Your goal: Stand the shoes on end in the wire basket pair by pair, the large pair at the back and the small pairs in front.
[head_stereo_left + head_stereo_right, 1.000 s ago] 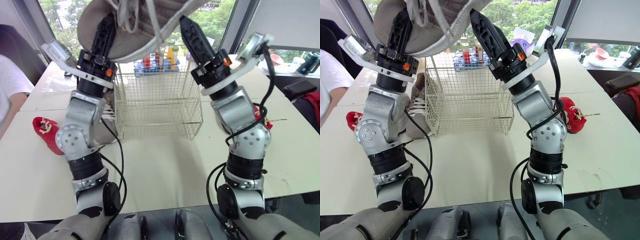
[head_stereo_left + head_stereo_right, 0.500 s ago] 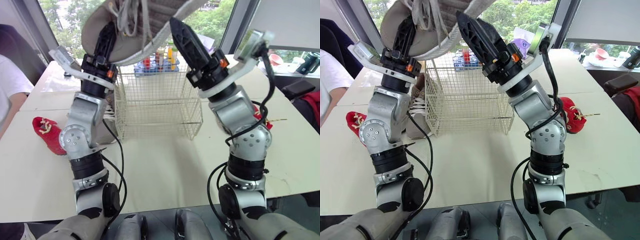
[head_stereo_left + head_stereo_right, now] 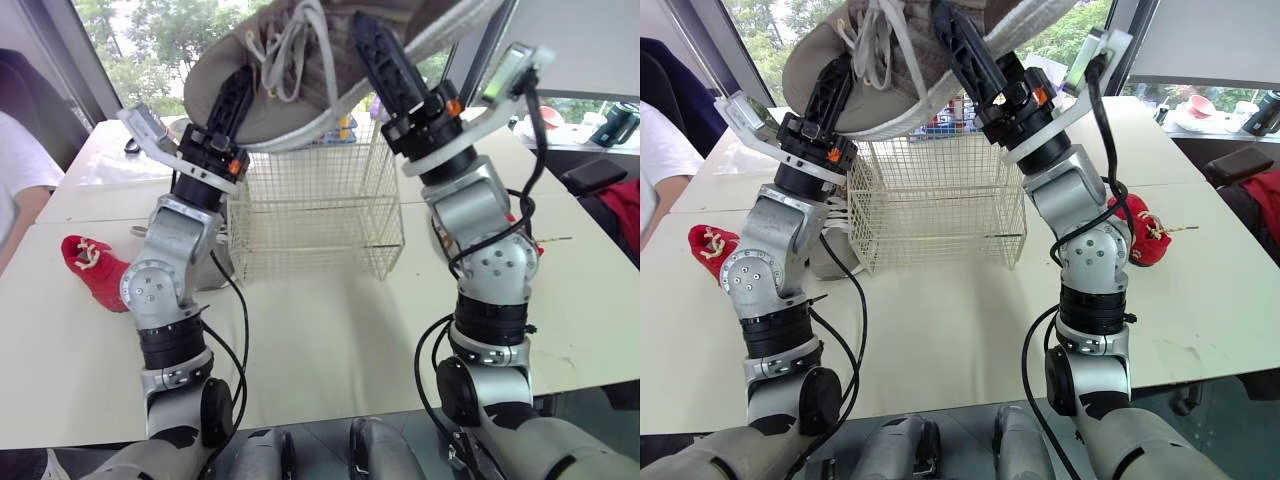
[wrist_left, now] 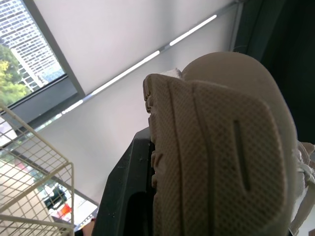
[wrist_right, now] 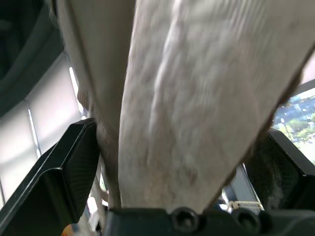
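Since before, large shoe shifted rightward, lower, over wire basket.

Both arms raised high, left end effector, right end effector, each seemingly clamping the shoe

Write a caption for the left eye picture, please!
Left gripper and right gripper hold a big beige shoe high over the wire basket; a red shoe lies on the table.

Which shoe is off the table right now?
The big beige shoe, gripped by the left gripper and right gripper above the wire basket; the two small red shoes lie on the table.
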{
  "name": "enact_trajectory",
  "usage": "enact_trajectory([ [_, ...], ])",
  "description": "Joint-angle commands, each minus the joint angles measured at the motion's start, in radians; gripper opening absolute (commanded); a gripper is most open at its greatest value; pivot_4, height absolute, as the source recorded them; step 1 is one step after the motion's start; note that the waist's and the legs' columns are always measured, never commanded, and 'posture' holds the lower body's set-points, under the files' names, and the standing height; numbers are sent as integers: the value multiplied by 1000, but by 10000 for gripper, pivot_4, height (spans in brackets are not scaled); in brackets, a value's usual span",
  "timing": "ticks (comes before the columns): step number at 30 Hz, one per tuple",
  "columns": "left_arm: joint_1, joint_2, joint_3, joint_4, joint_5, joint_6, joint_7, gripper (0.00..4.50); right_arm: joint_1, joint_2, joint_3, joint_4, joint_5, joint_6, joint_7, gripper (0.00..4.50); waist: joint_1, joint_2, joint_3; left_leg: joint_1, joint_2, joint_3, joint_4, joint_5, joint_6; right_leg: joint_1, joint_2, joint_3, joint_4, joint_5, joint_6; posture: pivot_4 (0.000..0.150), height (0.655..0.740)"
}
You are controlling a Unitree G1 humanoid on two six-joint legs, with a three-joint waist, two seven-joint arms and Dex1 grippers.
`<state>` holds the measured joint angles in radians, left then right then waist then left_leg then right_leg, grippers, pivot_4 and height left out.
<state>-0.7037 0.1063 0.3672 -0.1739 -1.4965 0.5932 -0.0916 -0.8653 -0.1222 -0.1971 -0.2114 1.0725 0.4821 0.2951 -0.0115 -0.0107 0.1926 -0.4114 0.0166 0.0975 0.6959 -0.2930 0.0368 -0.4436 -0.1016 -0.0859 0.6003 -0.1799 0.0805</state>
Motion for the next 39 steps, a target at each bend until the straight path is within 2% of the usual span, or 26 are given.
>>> enact_trajectory([
  [1,8,0,-19,-50,-13,-3,-34,9729,-37,13,-37,-29,50,-14,-16,44799,0,0,0,0,0,0,0,0,0,0,0,0,0,0,0,1500,7400],
  [2,9,0,-21,-49,-12,-4,-35,9729,-37,12,-36,-30,52,-13,-17,44799,0,0,0,0,0,0,0,0,0,0,0,0,-1,0,0,1500,7400],
  [5,10,2,-29,-51,-5,-4,-35,9729,-31,9,-20,-43,49,-3,-12,37635,1,0,0,-1,0,0,0,0,0,0,0,0,-2,0,0,1500,7400],
  [8,15,12,-37,-51,5,-3,-36,9729,-26,10,-14,-46,53,4,-9,24585,0,0,0,-1,0,0,0,0,0,0,0,0,-2,0,0,1500,7400],
  [10,23,26,-48,-52,24,5,-35,9729,-25,10,-12,-49,60,11,-9,18958,0,0,0,-1,0,0,-1,0,0,0,0,0,-2,0,0,1500,7400],
  [11,29,35,-56,-52,36,12,-40,9729,-26,10,-10,-52,63,15,-10,18091,0,0,0,-1,0,0,-1,0,0,0,0,0,-3,0,0,1500,7400],
  [14,49,102,-95,-64,107,53,-46,21327,-42,-9,-11,-46,50,23,-4,18045,0,0,0,-1,0,0,-1,0,0,0,0,0,-2,0,0,1500,7400],
  [17,97,254,-185,-128,244,131,-114,35183,-91,-84,-37,0,32,27,55,18045,-1,1,0,-1,0,1,-1,0,0,0,0,0,-3,0,0,1500,7400],
  [20,165,403,-215,-219,271,202,-207,35183,-162,-170,-55,80,-45,-40,182,18045,-5,2,1,-1,0,1,-3,0,0,-1,0,0,-3,0,0,1500,7400],
  [23,201,501,-179,-266,243,237,-255,35183,-237,-273,-40,207,-134,-72,339,18045,-2,4,3,0,0,3,-6,0,0,-3,0,1,-4,0,0,1500,7400],
  [25,211,584,-136,-287,233,265,-290,35183,-320,-359,-19,364,-213,-123,498,18045,-1,3,3,0,0,3,-10,0,-1,-4,-1,1,-5,0,0,1500,7400],
  [27,214,673,-83,-306,208,295,-321,35183,-429,-428,27,570,-348,-255,638,18045,-2,3,4,-1,0,3,-12,1,-2,-5,0,1,-5,0,0,1500,7400],
  [34,294,829,33,-347,124,354,-363,35183,-647,-448,109,1071,-627,-629,884,18045,-15,4,4,0,0,6,-15,5,-9,-8,0,3,-5,0,0,1500,7400],
  [39,375,877,111,-347,111,356,-380,35183,-715,-433,126,1280,-730,-762,982,18045,-14,4,4,-5,0,6,-15,6,-11,-13,-1,3,-4,0,0,1500,7400],
])
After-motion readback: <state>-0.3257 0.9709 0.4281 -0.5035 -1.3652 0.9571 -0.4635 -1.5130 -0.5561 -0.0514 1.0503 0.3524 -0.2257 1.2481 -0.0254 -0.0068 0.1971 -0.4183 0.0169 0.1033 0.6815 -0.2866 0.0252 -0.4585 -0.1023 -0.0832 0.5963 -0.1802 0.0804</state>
